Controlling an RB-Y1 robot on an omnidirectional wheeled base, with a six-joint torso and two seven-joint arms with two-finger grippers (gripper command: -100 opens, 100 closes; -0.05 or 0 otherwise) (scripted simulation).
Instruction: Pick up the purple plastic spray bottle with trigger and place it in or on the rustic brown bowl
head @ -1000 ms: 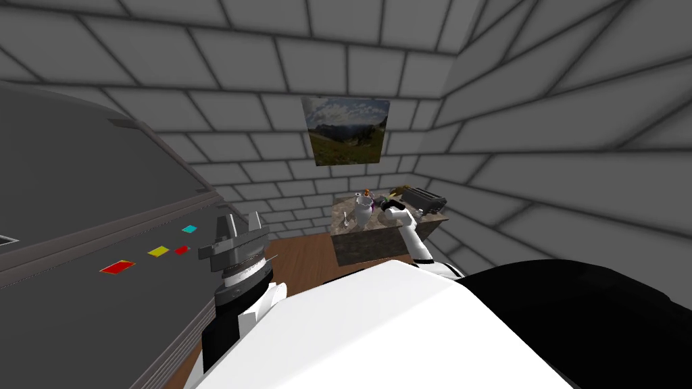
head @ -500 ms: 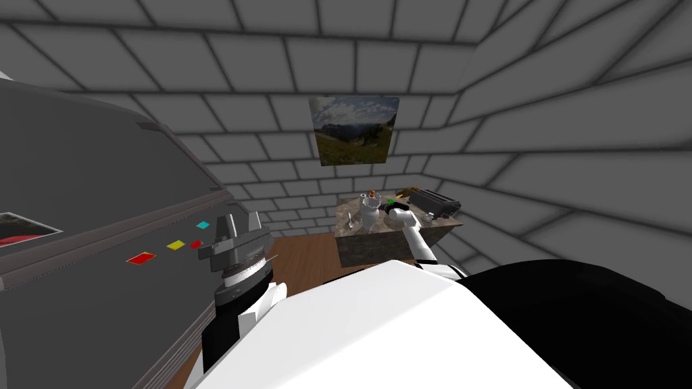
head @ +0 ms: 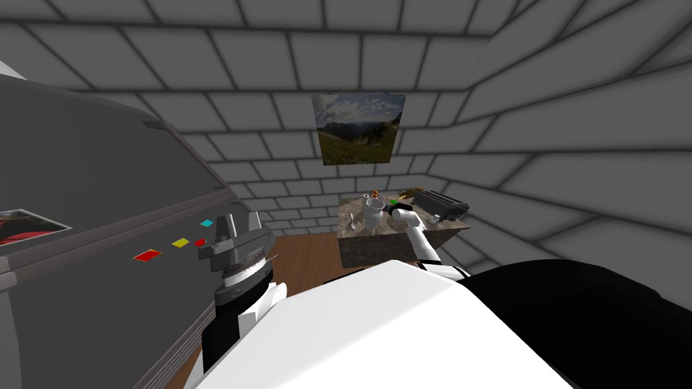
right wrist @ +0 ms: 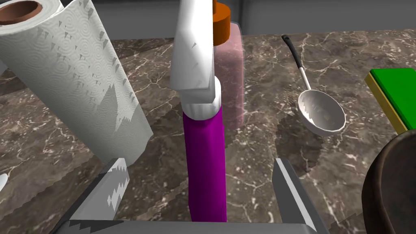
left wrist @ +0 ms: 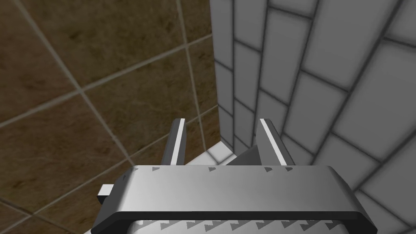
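Marbled brown counter [head: 372, 248] sits below the outstretched right arm. Left gripper [left wrist: 222, 120]: thin blades apart, holding nothing. Right gripper [right wrist: 198, 164]: blades spread either side of the upright, smooth purple spray bottle [right wrist: 203, 134], not touching it; rounded dark brown bowl [right wrist: 390, 191] nearby.

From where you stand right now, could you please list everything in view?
counter: one, brown marbled, by the wall
spray bottle: one, purple, white trigger head, upright on counter
paper towel roll: one, white, beside the spray bottle
pink bottle: one, orange cap, behind the spray bottle
ladle: one, pale, lying on counter
block: one, green and yellow, on counter
bowl: one, dark brown, next to the block
toaster: one, dark, counter's right end
picture: one, landscape, on the wall
left claw: one, grey, open, raised
right claw: one, grey, open around the spray bottle
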